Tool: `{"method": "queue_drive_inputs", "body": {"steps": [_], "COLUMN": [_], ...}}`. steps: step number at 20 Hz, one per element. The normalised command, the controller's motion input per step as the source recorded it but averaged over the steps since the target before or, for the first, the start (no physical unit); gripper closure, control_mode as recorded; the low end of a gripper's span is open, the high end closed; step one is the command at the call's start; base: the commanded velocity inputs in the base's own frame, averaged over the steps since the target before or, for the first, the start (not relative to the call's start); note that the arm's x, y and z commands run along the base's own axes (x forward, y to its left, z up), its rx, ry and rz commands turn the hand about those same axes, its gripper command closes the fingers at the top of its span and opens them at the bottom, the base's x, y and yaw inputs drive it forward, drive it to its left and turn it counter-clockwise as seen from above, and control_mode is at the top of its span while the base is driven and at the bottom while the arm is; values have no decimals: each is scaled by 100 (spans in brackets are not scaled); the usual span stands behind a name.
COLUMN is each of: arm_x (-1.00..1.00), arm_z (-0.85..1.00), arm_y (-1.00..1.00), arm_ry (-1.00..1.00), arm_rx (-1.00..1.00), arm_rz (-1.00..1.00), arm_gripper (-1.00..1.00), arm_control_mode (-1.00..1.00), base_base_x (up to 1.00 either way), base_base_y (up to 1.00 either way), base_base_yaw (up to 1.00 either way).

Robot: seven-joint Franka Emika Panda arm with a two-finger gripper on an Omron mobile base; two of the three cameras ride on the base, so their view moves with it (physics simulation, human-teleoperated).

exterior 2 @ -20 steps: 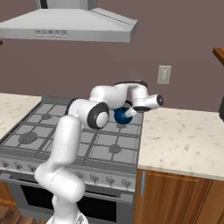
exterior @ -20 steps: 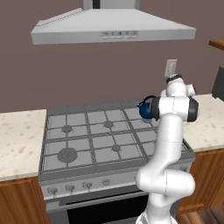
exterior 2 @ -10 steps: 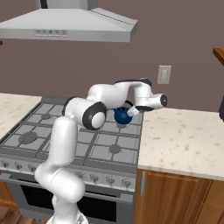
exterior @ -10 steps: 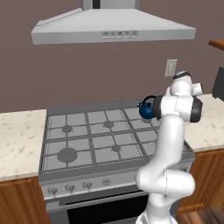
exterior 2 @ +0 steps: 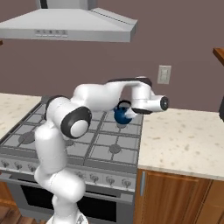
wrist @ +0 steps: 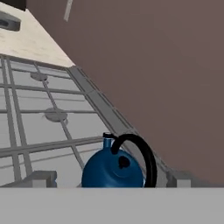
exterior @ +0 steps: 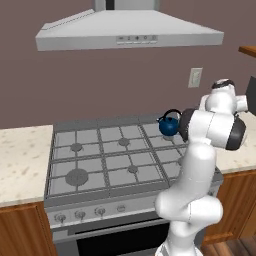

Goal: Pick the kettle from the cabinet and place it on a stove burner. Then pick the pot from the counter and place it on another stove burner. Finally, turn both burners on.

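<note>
A grey metal range hood hangs on the brown wall, with a white wall outlet to its right.

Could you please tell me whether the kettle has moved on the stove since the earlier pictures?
No. The kettle sits on the same back right burner of the stove, below the wall outlet, as before; only the arm above it has shifted.

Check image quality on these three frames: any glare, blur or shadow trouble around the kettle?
Left base view: flat even rendered light, kettle sharp, small highlight, arm just touches its right edge. Right base view: kettle clear but partly behind the arm; soft shadows only. Hand view: tilted horizon, kettle crisp with mild gloss, no blur; stove grates a bit aliased.
</note>
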Motion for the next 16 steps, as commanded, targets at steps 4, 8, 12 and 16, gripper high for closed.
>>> {"method": "queue_drive_inputs", "body": {"steps": [4, 8, 12, 16], "arm_x": [-64, -39, -41, -41], "arm_z": [43, 23, 36, 61], "arm_y": [65, 56, 36, 15], "arm_ry": [-2, 6, 16, 17], "arm_rx": [-6, -2, 0, 0], "arm_rz": [-19, -35, -41, -40], "arm_gripper": [-100, -100, -100, -100], "arm_control_mode": [-100, -100, -100, -100], "base_base_x": [0, 0, 0, 0], "base_base_y": [0, 0, 0, 0], "base_base_yaw": [0, 0, 0, 0]}}
